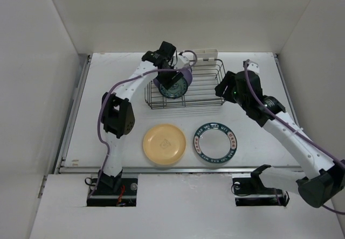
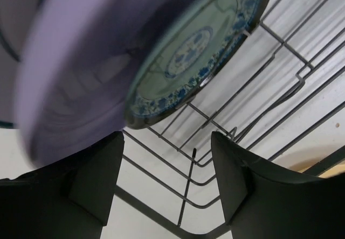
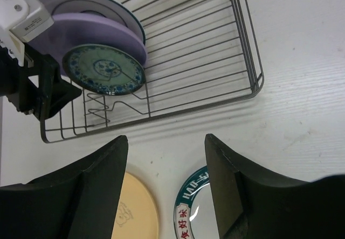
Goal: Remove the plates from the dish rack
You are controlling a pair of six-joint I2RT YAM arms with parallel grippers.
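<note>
Presently a pick is being set up: the left pincer [image 2: 167, 138] is held released, empty, beside the lavender plate [image 3: 108, 32] and teal plate [image 3: 103, 69] standing in the dish rack [image 3: 249, 50]. The right pincer [image 3: 166, 139] is likewise released. Closure over one rim is judged necessary next.

A white table [image 1: 108, 96] is occupied toward its far edge by the dark wire dish rack [image 1: 186, 106], and nearer the front a yellow plate [image 1: 164, 144] and a white green-rimmed plate [image 1: 216, 142] are laid flat, side by side but apart.
</note>
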